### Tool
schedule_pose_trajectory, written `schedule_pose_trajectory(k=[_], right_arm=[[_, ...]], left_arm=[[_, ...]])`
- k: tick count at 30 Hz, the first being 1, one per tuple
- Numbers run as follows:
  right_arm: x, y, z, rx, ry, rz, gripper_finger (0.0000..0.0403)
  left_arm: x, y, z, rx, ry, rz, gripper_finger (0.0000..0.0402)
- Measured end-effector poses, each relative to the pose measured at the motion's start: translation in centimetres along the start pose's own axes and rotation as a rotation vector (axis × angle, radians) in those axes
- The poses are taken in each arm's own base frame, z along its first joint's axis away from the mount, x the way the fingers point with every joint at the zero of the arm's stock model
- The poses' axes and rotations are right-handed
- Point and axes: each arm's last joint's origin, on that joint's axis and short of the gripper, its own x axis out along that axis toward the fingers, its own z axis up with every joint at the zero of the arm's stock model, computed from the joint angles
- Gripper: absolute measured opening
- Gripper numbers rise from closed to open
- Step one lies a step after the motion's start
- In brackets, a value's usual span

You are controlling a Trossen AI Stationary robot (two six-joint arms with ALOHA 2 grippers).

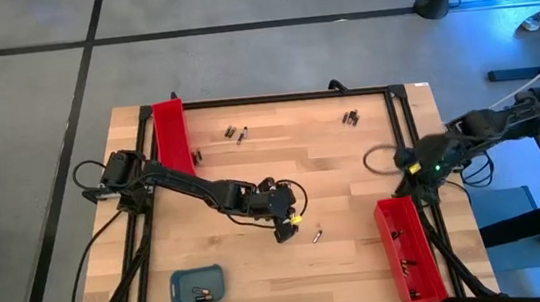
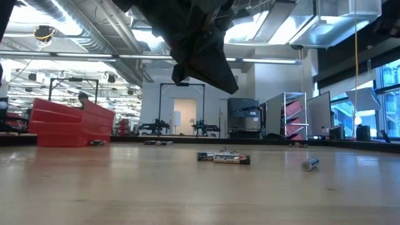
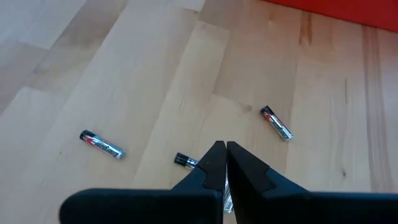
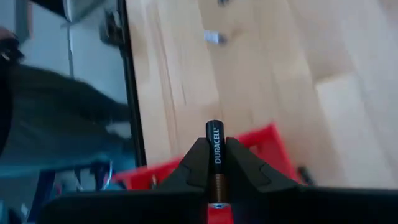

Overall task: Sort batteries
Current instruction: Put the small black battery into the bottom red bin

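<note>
text: "duracell" | on: battery (image 4: 214, 163) standing upright in right hand (image 4: 214, 177) | other labels: unreadable

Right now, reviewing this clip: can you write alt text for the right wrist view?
The right gripper is shut on a black-and-copper Duracell battery, held above the corner of a red tray on the wooden table. The table's dark edge frame runs alongside.
</note>
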Motion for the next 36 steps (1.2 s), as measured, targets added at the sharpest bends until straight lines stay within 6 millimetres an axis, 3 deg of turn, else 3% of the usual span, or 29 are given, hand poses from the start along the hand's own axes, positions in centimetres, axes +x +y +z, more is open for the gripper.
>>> schedule_pose_trajectory(k=[8, 12, 24, 32, 36], right_arm=[[3.8, 1.1, -2.4, -0.078, 0.185, -0.045, 0.0026], [5.3, 2.4, -3.7, -0.127, 0.181, -0.07, 0.0026], [10.2, 5.3, -7.9, -0.226, 0.152, -0.36, 0.0026], [13.6, 5.6, -8.7, -0.266, 0.139, -0.53, 0.0028], [14.9, 4.8, -9.3, -0.253, 0.145, -0.566, 0.003]], left_arm=[[0.0, 0.1, 0.0, 0.019, 0.007, 0.006, 0.0005], [0.1, 0.5, 0.0, 0.014, 0.014, 0.019, 0.0005], [0.2, 0.9, 0.2, 0.004, 0.012, 0.029, 0.0005], [0.2, 0.9, 0.2, 0.004, 0.011, 0.028, 0.0005], [0.2, 0.9, 0.2, 0.005, 0.011, 0.028, 0.0005]])
